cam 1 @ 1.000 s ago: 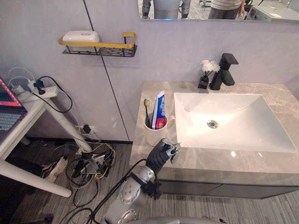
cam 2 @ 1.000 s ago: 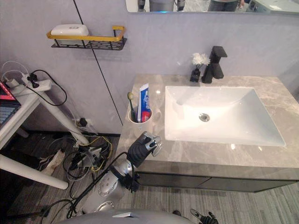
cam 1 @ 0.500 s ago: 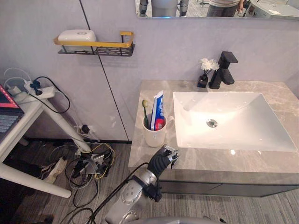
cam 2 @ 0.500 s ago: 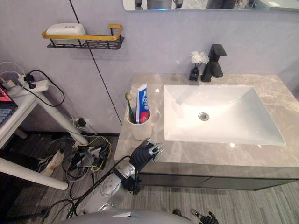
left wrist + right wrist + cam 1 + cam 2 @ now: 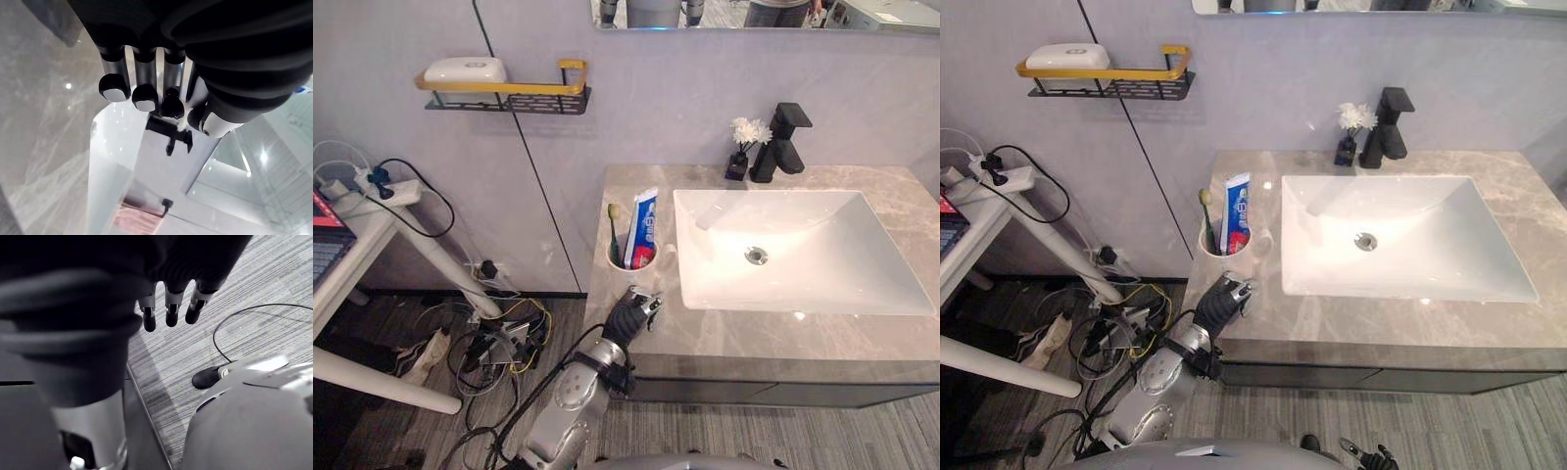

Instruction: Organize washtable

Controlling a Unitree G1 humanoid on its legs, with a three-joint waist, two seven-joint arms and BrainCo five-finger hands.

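1. Your left hand (image 5: 631, 311) sits at the front left corner of the table (image 5: 773, 338), just in front of the cup (image 5: 628, 277). You cannot tell from the head views whether it touches the cup.
2. In the left wrist view its fingers (image 5: 115, 88) are curled in, dark tips in a row with the thumb tucked beside them, and nothing is held between them.
3. The cup stands upright near the table's left edge, just beside the left rim of the sink (image 5: 822, 255). It holds a toothbrush (image 5: 615, 230), head up on the left side, and a toothpaste tube (image 5: 643, 225) standing on its red cap to the right of the brush.
4. At the back of the table, behind the sink, you have the black faucet (image 5: 783, 142), with a small dark vase of white flowers (image 5: 741, 157) just beside it on its left.
5. Your right hand (image 5: 168, 308) hangs well away from the table, over the striped grey floor (image 5: 234, 279); its fingers point down, straight and slack, with nothing in them.
6. On the wall to the left of the table there is a black wire shelf (image 5: 529, 90) with a yellow rail. A white soap box (image 5: 465, 70) lies at its left end.
7. Further left stands a white side table (image 5: 352, 245) carrying a power strip (image 5: 386, 191), with a tangle of cables (image 5: 499, 343) on the floor beneath it.
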